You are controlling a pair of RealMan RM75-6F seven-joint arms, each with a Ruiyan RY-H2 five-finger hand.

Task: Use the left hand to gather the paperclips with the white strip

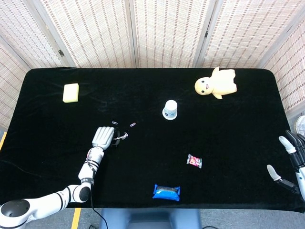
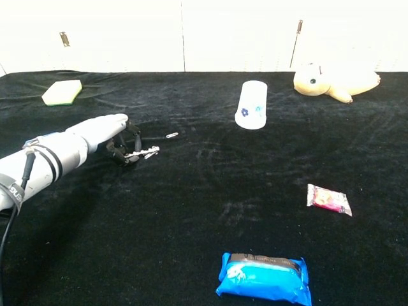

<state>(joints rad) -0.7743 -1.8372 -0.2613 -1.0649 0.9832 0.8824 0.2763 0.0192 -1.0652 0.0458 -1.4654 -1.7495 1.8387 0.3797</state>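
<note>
My left hand lies palm down on the black table, left of centre, its dark fingers curled around a thin white strip. The strip sticks out to the right of the fingers, just above the cloth, with small silvery bits clinging to its end. One loose paperclip lies just beyond the strip's tip and shows in the chest view too as a paperclip. Another paperclip lies just behind the hand. My right hand hangs off the table's right edge, fingers spread, holding nothing.
A white paper cup stands upside down at mid-table. A yellow plush toy sits at the back right and a yellow sponge at the back left. A pink candy and a blue snack packet lie towards the front.
</note>
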